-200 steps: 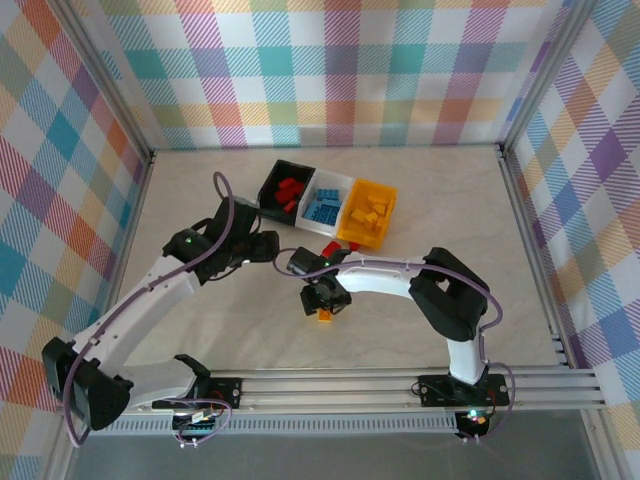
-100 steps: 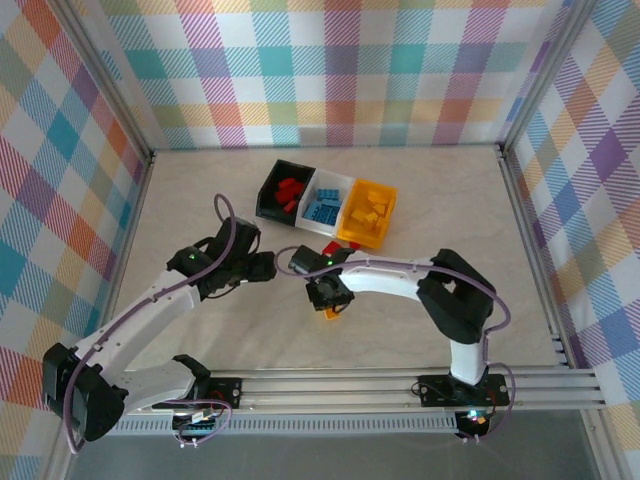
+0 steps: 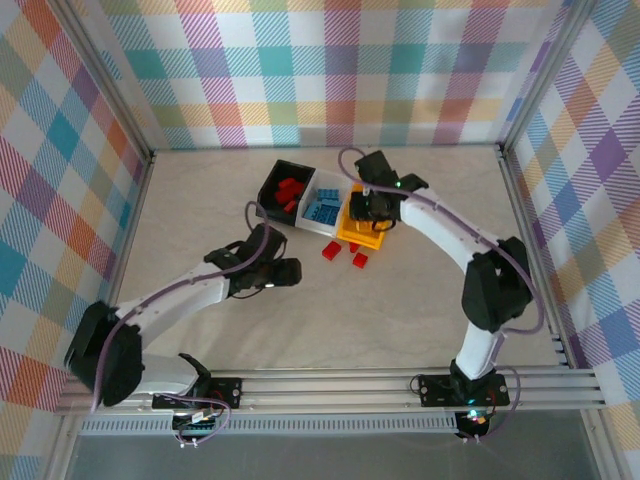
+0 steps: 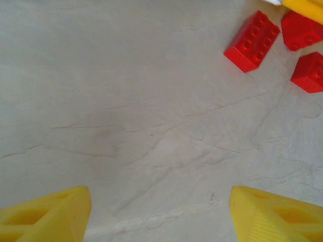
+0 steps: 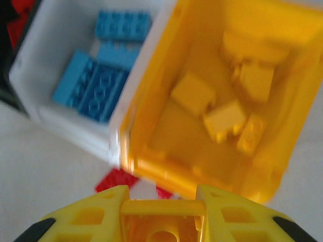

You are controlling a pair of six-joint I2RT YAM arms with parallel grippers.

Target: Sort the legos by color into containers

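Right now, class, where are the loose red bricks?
The red bricks lie on the table in the top view, just in front of the yellow bin.

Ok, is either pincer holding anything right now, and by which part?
The right pincer clamps a yellow-orange lego by its two opposite sides, at the yellow-orange bin. The left pincer is open and empty.

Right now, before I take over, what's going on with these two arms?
The right gripper is shut on a yellow brick and hangs over the yellow bin, which already holds other yellow bricks. The left gripper is open and empty above the table, near three loose red bricks. Blue bricks sit in the white bin.
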